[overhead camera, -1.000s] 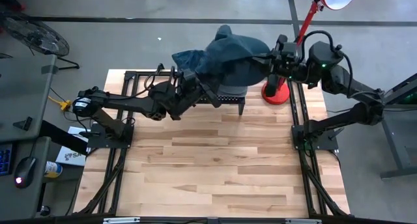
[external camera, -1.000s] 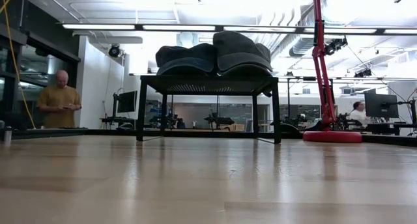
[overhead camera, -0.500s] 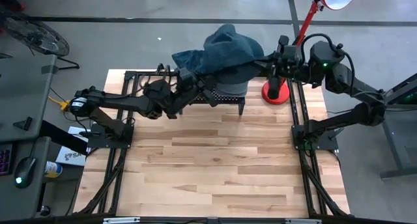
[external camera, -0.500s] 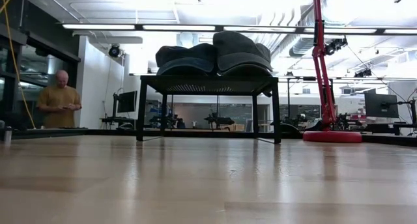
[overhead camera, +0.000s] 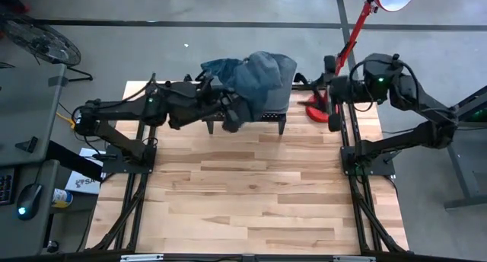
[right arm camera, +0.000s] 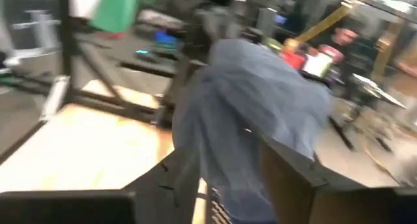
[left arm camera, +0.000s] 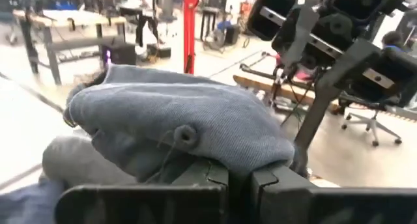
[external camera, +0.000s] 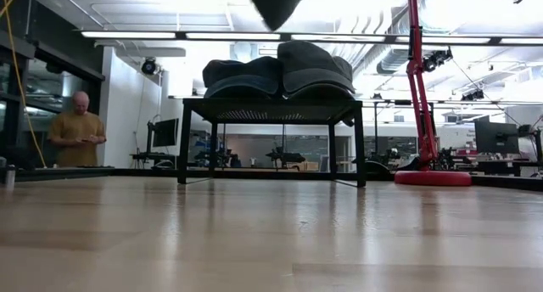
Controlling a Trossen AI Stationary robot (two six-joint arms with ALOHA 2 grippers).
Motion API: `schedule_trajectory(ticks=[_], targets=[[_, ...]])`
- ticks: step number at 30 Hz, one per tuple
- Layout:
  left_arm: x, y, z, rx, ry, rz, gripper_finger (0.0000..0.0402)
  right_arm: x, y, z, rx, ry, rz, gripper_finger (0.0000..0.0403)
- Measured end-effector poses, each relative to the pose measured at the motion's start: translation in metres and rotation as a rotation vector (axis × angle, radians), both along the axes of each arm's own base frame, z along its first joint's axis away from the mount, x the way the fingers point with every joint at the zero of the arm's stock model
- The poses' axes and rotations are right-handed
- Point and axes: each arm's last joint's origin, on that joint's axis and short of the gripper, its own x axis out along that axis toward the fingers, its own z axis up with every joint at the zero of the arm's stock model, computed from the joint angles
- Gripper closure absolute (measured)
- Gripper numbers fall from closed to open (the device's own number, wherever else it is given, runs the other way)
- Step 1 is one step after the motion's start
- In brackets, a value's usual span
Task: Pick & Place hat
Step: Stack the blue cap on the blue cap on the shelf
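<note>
Hat [overhead camera: 262, 75] held over the black rack [overhead camera: 280, 115] at the counter's [overhead camera: 251, 193] far edge, left gripper [overhead camera: 232, 117] clamped on its brim. Right gripper [overhead camera: 332, 94] off it, beside the red lamp base [overhead camera: 313, 106], fingers parted.

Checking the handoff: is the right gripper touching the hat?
Apart. The high view shows the right gripper pulled back from the hat, with open space between them.

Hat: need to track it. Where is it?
High view: the hat hangs above the black rack at the table's far edge, held by the left gripper.
</note>
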Motion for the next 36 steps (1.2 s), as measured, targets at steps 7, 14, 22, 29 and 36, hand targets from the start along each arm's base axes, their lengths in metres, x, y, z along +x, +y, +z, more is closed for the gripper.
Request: schedule_trajectory(ticks=[7, 14, 22, 29, 36], targets=[[-0.005, 0.001, 0.001, -0.081, 0.040, 0.015, 0.0401, 0.032, 0.004, -0.009, -0.079, 0.017, 0.149, 0.0210], [-0.005, 0.001, -0.002, -0.128, 0.045, 0.023, 0.0401, 0.060, 0.007, -0.013, -0.222, -0.017, 0.106, 0.0206], [-0.005, 0.001, -0.002, -0.158, 0.030, 0.027, 0.0401, 0.088, 0.011, -0.021, -0.364, -0.022, 0.079, 0.0205], [-0.005, 0.001, -0.002, -0.176, 0.020, 0.031, 0.0402, 0.109, 0.006, -0.031, -0.461, 0.005, -0.016, 0.0205], [-0.005, 0.000, -0.002, -0.194, 0.013, 0.020, 0.0402, 0.119, 0.005, -0.033, -0.523, -0.011, -0.029, 0.0206]])
